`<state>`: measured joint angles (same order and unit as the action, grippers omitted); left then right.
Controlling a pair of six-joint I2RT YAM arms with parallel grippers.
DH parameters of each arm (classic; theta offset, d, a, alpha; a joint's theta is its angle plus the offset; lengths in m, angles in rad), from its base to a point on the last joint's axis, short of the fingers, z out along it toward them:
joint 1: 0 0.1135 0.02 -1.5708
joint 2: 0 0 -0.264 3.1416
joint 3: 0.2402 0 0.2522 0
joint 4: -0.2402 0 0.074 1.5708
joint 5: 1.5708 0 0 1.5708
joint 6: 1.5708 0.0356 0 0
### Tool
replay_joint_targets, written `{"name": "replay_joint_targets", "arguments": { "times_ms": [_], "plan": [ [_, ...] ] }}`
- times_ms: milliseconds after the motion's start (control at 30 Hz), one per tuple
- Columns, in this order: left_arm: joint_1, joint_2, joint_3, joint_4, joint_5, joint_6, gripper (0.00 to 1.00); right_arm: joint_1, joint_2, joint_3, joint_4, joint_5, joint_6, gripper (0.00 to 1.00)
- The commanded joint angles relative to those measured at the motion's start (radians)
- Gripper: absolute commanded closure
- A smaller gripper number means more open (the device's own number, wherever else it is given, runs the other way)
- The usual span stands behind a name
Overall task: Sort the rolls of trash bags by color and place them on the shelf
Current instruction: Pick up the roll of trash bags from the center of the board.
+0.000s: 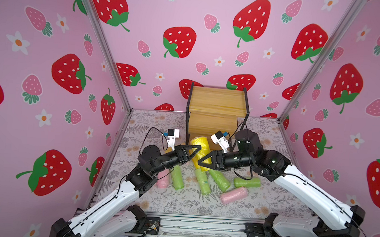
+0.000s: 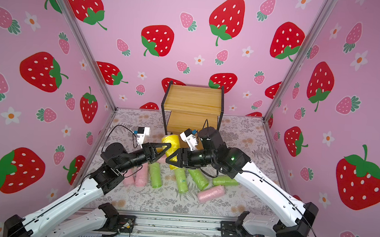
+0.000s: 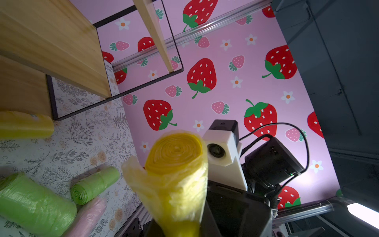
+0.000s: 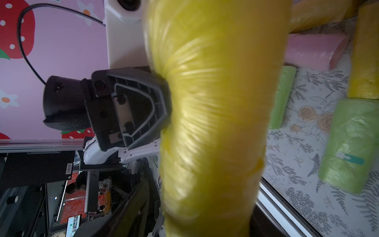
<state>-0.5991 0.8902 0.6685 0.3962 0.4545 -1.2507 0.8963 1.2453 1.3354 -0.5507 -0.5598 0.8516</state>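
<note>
A yellow roll (image 1: 200, 145) (image 2: 171, 142) hangs above the table in front of the shelf (image 1: 217, 102) (image 2: 192, 101), between both grippers. My left gripper (image 1: 196, 150) (image 2: 167, 148) is shut on its upper part, pinching the film; in the left wrist view the roll's (image 3: 176, 164) spiral end faces the camera. My right gripper (image 1: 202, 161) (image 2: 169, 160) stands round the lower part, jaws open. In the right wrist view one finger (image 4: 131, 205) is clear of the roll (image 4: 215, 123). The shelf's top boards are bare.
Green rolls (image 1: 177, 177) (image 1: 203, 181) (image 1: 219, 179) (image 1: 247, 182) and pink rolls (image 1: 234, 195) (image 1: 163, 179) lie on the floral table below the arms. Another yellow roll (image 3: 24, 123) lies at the shelf's (image 3: 51, 41) foot. Strawberry-print walls enclose three sides.
</note>
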Motion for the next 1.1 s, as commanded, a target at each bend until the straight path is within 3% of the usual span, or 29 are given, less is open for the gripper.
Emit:
{"name": "replay_joint_targets", "arguments": {
  "times_ms": [0, 233, 433, 600, 1067],
  "plan": [
    [-0.004, -0.038, -0.042, 0.072, -0.09, -0.07, 1.0, 0.004, -0.031, 0.009, 0.003, 0.033, -0.012, 0.3],
    [-0.004, -0.068, -0.108, 0.123, -0.156, -0.121, 1.0, 0.003, -0.041, 0.006, -0.004, 0.066, -0.014, 0.27],
    [-0.005, -0.136, -0.103, -0.002, -0.219, -0.091, 1.0, 0.004, -0.095, 0.002, -0.063, 0.217, -0.013, 0.18],
    [-0.005, -0.19, -0.105, -0.042, -0.279, -0.067, 1.0, 0.022, -0.156, -0.111, 0.07, 0.3, 0.074, 0.15],
    [-0.005, -0.187, -0.109, -0.03, -0.285, -0.079, 1.0, 0.117, -0.043, -0.075, 0.172, 0.348, 0.084, 0.15]
  ]
}}
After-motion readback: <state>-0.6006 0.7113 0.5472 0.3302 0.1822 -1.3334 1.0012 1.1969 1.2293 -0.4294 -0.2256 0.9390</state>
